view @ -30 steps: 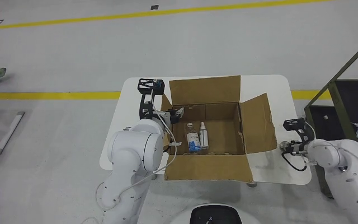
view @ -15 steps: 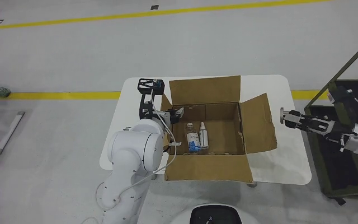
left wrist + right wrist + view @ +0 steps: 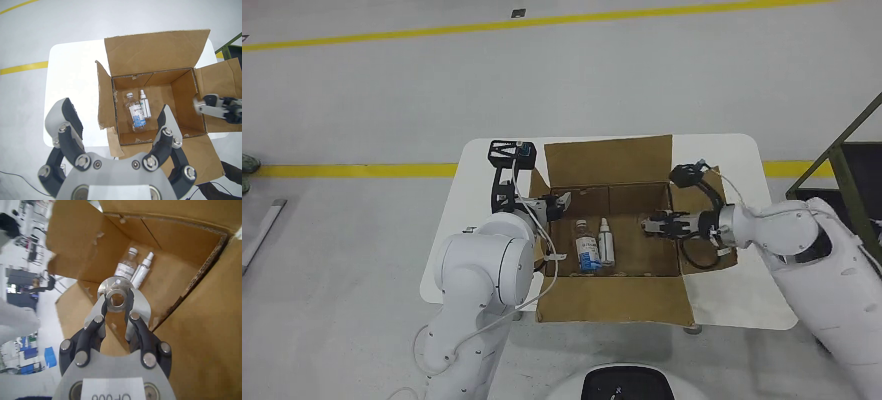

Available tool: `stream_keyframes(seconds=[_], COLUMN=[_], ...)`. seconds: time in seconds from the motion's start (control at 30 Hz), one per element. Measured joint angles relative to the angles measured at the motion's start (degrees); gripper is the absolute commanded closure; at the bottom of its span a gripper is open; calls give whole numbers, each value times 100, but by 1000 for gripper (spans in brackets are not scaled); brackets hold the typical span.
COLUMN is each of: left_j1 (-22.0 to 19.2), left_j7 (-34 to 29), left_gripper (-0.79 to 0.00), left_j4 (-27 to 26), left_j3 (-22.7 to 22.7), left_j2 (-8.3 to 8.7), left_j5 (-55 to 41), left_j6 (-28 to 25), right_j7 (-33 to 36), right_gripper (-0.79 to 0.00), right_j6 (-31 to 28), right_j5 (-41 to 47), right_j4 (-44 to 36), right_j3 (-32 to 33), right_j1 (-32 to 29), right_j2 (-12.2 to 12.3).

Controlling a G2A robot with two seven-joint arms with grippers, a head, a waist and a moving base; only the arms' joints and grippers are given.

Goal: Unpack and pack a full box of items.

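Packing seems early: bottle (image 3: 586, 248) and sprayer (image 3: 606, 241) lie in box (image 3: 607, 160); right gripper (image 3: 116, 298) at its 3 o'clock clutches a flange (image 3: 110, 284); left gripper (image 3: 115, 103) gapes empty.

Percentage figure on the label (image 3: 137, 115) of the clear bottle (image 3: 132, 103)

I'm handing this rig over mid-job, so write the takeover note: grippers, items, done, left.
Right gripper: shut on a metal flange fitting, held over the right part of the open cardboard box.
Left gripper: open, empty, above the table beside the box's left flap.
In the box: a clear bottle and a spray bottle lie side by side on its floor, left of centre.
Done: two bottles in. Left: probably set the fitting on the bare floor to their right and release.
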Motion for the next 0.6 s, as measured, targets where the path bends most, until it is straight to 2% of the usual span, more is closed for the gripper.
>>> stream_keyframes(seconds=[0.17, 0.4, 0.47, 0.53, 0.6], left_j1=[0, 0, 0, 0, 0], left_j7=[0, 0, 0, 0, 0], left_gripper=[-785, -785, -785, -785, -785], left_j4=[0, 0, 0, 0, 0], left_j3=[0, 0, 0, 0, 0], left_j2=[0, 0, 0, 0, 0], left_j5=[0, 0, 0, 0, 0], left_j6=[0, 0, 0, 0, 0], right_j7=[-499, -666, -698, -736, -757], right_gripper=[0, -12, -114, -160, -252], right_j6=[691, 1249, 1254, 1226, 1186], right_j5=[-1728, -2366, -2365, -2331, -2279], right_j4=[588, 1588, 1842, 2055, 2195], right_j3=[-1425, -2513, -2691, -2790, -2823], right_j1=[623, 1240, 1357, 1457, 1517], right_j2=[-237, -584, -675, -745, -789])
